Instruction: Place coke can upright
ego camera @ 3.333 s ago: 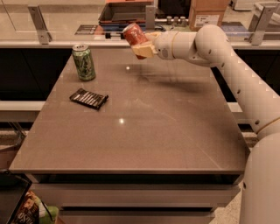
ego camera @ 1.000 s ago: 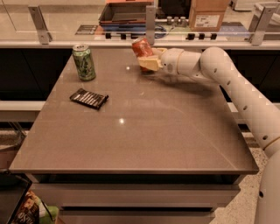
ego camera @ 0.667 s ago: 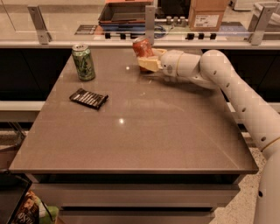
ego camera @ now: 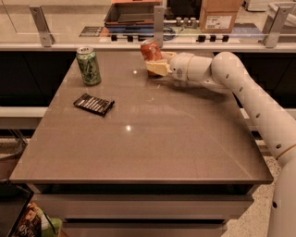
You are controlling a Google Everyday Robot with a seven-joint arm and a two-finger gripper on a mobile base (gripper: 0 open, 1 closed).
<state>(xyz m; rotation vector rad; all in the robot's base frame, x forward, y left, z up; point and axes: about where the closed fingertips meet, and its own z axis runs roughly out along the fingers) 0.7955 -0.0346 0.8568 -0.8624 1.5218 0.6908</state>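
The coke can point(ego camera: 149, 50), orange-red with a silver top, stands almost upright, leaning slightly left, at the far middle of the table point(ego camera: 152, 143). Its base is at or just above the surface. My gripper point(ego camera: 156, 62) reaches in from the right and is shut on the coke can's lower half. One cream finger point(ego camera: 157, 69) shows in front of the can. The white arm point(ego camera: 240, 88) stretches back to the right edge of the view.
A green can point(ego camera: 88, 65) stands upright at the far left of the table. A flat black wrapped bar point(ego camera: 94, 104) lies in front of it. Behind the table runs a counter with a glass rail, a dark tray point(ego camera: 132, 14) and a cardboard box point(ego camera: 221, 14).
The gripper has brought the coke can down from the air to the far table surface. The can has turned from steeply tilted to almost upright. Over the last second it barely moved.
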